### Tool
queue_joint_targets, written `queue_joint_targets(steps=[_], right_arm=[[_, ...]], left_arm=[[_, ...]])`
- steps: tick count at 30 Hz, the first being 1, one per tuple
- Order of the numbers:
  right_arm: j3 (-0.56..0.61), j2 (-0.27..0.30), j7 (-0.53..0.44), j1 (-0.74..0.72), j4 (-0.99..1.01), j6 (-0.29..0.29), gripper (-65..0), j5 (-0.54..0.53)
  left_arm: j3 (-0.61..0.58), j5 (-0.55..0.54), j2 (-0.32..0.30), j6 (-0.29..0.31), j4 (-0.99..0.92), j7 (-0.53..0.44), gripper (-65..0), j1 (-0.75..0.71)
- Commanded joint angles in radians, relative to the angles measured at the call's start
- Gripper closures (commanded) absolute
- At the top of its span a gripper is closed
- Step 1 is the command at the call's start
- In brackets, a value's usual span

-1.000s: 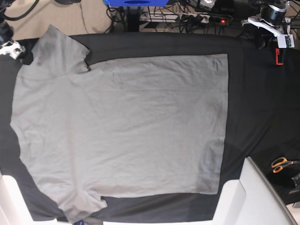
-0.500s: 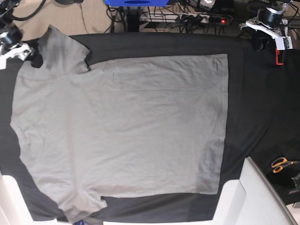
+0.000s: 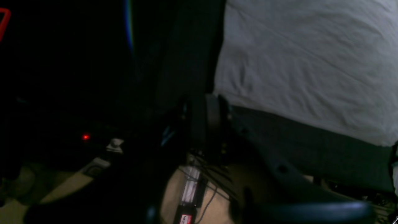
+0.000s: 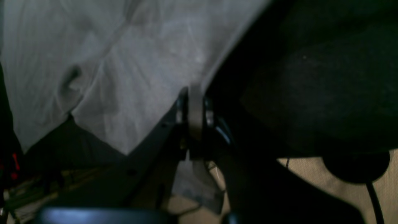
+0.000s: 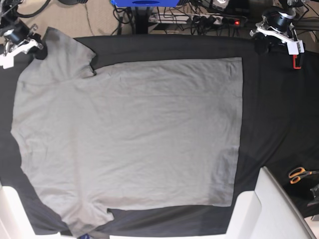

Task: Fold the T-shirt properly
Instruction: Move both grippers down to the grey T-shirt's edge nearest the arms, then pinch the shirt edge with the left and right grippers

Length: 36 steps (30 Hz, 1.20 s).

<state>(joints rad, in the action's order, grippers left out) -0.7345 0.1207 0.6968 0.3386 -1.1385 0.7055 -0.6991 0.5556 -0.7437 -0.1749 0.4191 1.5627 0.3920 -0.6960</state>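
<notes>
The T-shirt [image 5: 129,139] lies flat and lightly creased on the black table cloth [image 5: 279,114], plain grey. The right gripper [image 4: 194,102] pinches its sleeve edge. The left gripper [image 5: 262,47], just beyond the hem corner, looks closed, holding nothing.

A black cloth [image 5: 279,109] covers the surface. The grey T-shirt [image 5: 129,139] lies flat on it, hem toward the right edge. Orange-handled scissors [image 5: 299,174] rest near the right edge.
</notes>
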Motion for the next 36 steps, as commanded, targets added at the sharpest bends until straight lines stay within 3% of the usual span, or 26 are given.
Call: queue_joint_targets(steps=[1, 5, 7, 18, 25, 36], right_arm=[[0.003, 0.006, 0.037, 0.009, -0.002, -0.007, -2.4, 0.039], [0.003, 0.007, 0.037, 0.009, -0.002, -0.007, -0.5, 0.039], [0.003, 0.007, 0.037, 0.009, -0.002, -0.007, -0.6, 0.039], [0.005, 0.01, 0.037, 0.009, -0.002, -0.007, -0.6, 0.039], [0.005, 0.01, 0.037, 0.009, -0.002, -0.007, -0.6, 0.039], [0.005, 0.01, 0.037, 0.009, -0.002, -0.007, -0.6, 0.039]], left_arm=[[0.004, -0.017, -0.002, 0.008, -0.002, -0.014, -12.7, -0.001], [0.007, -0.015, 0.022, 0.008, -0.031, -0.014, -32.3, 0.025], [0.005, -0.014, 0.025, 0.008, -0.049, -0.014, -37.2, 0.035], [0.001, -0.009, 0.042, 0.008, -0.21, -0.014, -37.2, 0.17], [-0.07, -0.009, 0.054, 0.008, -0.292, -0.015, -37.2, 0.226], [-0.091, -0.009, 0.107, 0.008, -0.322, -0.014, -36.9, 0.241]])
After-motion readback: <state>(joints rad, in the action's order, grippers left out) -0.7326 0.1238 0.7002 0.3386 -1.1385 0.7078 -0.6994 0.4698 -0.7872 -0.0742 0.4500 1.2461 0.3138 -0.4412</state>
